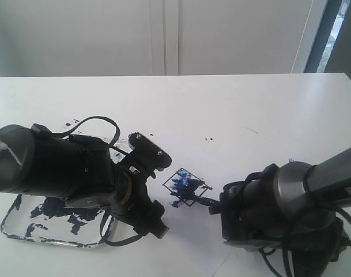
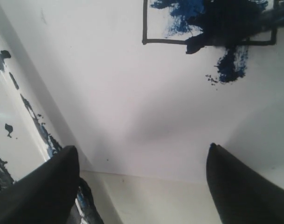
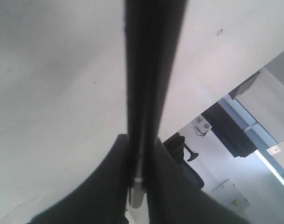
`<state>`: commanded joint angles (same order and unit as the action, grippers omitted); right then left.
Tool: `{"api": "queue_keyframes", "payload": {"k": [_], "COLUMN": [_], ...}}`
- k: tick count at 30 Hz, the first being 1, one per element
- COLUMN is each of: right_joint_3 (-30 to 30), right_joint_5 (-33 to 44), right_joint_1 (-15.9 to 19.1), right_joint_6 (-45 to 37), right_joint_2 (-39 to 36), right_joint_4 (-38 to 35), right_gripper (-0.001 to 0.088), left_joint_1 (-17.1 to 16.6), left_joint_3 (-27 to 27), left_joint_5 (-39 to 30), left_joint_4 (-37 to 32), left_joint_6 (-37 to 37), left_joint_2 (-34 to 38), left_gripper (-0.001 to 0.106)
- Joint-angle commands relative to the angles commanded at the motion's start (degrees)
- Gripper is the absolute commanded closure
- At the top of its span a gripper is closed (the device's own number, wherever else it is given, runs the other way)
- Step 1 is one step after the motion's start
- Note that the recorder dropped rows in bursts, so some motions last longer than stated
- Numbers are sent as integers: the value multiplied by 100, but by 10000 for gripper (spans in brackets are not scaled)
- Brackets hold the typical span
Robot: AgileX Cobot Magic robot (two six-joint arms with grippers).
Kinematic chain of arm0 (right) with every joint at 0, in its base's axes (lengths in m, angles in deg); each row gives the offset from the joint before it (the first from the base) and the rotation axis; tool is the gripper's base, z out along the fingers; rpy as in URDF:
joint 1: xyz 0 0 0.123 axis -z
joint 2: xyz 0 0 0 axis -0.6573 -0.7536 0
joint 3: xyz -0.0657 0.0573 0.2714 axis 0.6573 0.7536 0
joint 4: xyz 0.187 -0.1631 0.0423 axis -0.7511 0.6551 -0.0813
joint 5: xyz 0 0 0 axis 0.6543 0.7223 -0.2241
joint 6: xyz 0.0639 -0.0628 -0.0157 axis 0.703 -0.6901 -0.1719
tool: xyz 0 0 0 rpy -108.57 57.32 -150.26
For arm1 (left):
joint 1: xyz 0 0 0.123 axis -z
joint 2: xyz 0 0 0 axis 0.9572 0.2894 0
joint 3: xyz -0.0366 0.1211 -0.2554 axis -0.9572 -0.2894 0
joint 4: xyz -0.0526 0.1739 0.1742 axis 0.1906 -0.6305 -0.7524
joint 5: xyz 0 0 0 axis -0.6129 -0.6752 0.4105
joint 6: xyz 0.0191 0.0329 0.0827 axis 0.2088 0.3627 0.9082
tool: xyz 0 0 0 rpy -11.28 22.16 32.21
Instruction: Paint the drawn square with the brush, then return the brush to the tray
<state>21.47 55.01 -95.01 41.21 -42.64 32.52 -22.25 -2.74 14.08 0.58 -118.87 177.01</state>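
A white table (image 1: 233, 109) carries a sheet of paper (image 1: 187, 245) near its middle. On the paper is a small square (image 1: 184, 183) drawn in thin black line, partly filled with dark blue paint. A little of the paint spills past one side of the outline.

The right gripper (image 1: 220, 205) reaches in from the table's right side. Its fingers are pressed narrow around a thin black brush (image 1: 203, 199), which the wrist camera shows clamped between them (image 3: 153, 70). The brush tip rests on the paper at the painted edge of the square.

The left gripper (image 1: 162, 196) hangs over the paper just beside the square, with its two black fingers (image 2: 48, 186) spread wide and holding nothing.

A shallow clear tray (image 1: 8, 222), blotched with dark blue paint, sits near the table's left edge, partly hidden under the left arm and well apart from the brush.
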Motion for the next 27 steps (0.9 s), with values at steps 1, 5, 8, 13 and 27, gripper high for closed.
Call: {"api": "queue_keyframes", "payload": {"k": [1,5,8,13,27], "right_joint_3": [0,0,0,0,0], "right_joint_5": [0,0,0,0,0], "right_joint_1": [33,82,121,147,-363], "right_joint_6": [0,0,0,-99,-202], "right_joint_2": [0,0,0,0,20], "right_joint_4": [33,167,215,175,-86], "right_gripper": [868,868,868,868,868], "left_joint_1": [0,0,0,0,0], "left_joint_3": [0,0,0,0,0], "left_joint_5": [0,0,0,-59,-92], "left_joint_4": [0,0,30,26,66], "left_joint_6": [0,0,0,0,0], "left_joint_2": [0,0,0,0,0], "left_gripper": [274,274,274,274,274]}}
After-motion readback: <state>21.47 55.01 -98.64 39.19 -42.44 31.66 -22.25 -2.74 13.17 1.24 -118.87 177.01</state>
